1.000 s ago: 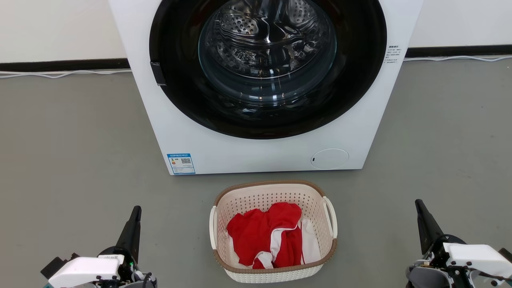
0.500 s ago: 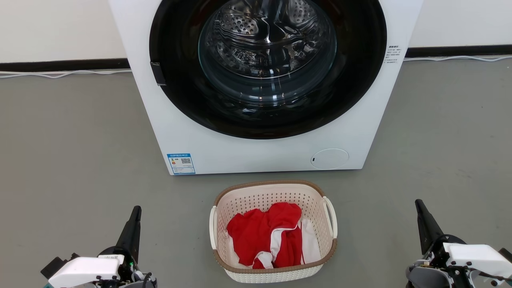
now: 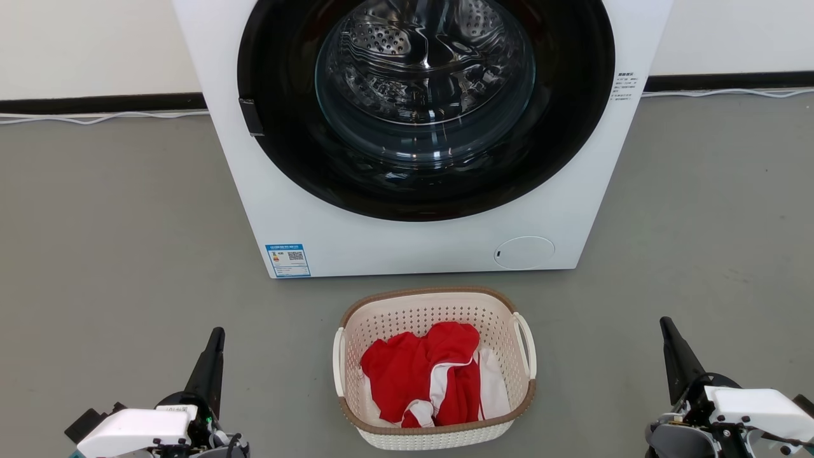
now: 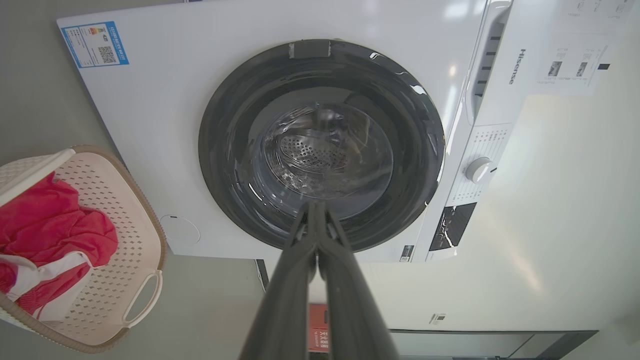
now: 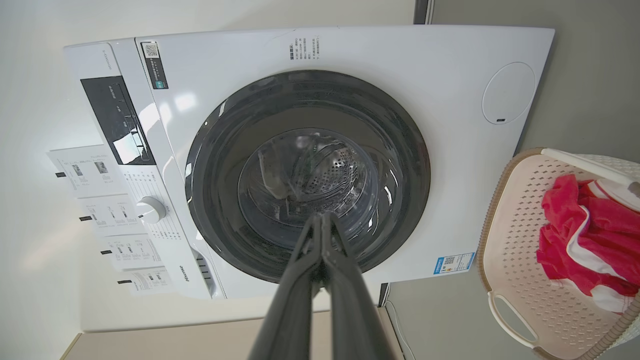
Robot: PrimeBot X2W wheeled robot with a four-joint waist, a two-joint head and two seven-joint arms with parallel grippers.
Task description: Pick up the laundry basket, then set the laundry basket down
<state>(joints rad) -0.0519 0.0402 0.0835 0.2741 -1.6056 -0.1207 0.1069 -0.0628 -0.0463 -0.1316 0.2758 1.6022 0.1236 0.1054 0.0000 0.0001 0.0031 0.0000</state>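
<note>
Nothing has moved; laundry basket (image 3: 407, 321) sits mouth-up, handled sides left and right.

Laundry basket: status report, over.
Left gripper shut, empty; right gripper shut, empty. Cream perforated plastic laundry basket on grey floor, untouched, red-and-white clothes inside. Nothing blocking.

We take this for a laundry corner in a test room or lab. A white front-loading washer (image 3: 413, 248) with a dark round door stands on a plain grey floor (image 3: 114, 222), against a white wall (image 3: 89, 44) with black skirting (image 3: 95, 103). A pale cable (image 3: 140, 115) runs loose along the foot of the wall. A blue label (image 3: 288, 260) sticks to the washer's front, and printed sheets (image 5: 82, 170) show by its control panel (image 5: 115, 120). A basket (image 3: 420, 315) of red and white clothes (image 3: 413, 375) sits before it.
</note>
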